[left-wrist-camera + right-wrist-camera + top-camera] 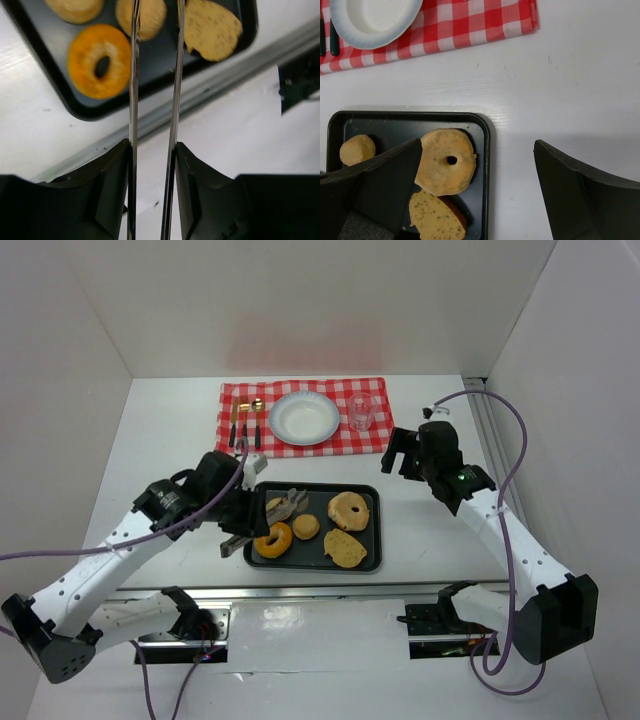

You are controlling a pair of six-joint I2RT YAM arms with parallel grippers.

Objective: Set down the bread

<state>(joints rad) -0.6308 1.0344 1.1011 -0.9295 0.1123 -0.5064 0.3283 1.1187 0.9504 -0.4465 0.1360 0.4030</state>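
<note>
A black tray (pixel 368 532) holds an orange donut (pixel 273 539), a small round bun (pixel 306 527), a bagel (pixel 348 510) and a flat bread slice (pixel 345 548). My left gripper (pixel 250 520) is shut on metal tongs (pixel 288 507) that reach over the tray's left part. In the left wrist view the tongs (pixel 133 75) stand slightly apart between my fingers (pixel 112 170), above the bun (pixel 150 17), next to the donut (pixel 99 60). My right gripper (pixel 400 455) is open and empty, hovering right of the tray's far corner; its view shows the bagel (pixel 445 162).
A white plate (pixel 304 418) sits on a red checked cloth (pixel 375 435) at the back, with cutlery (pixel 245 420) on its left and a clear glass (pixel 361 412) on its right. White walls stand on both sides. A metal rail runs along the near edge (pixel 320 590).
</note>
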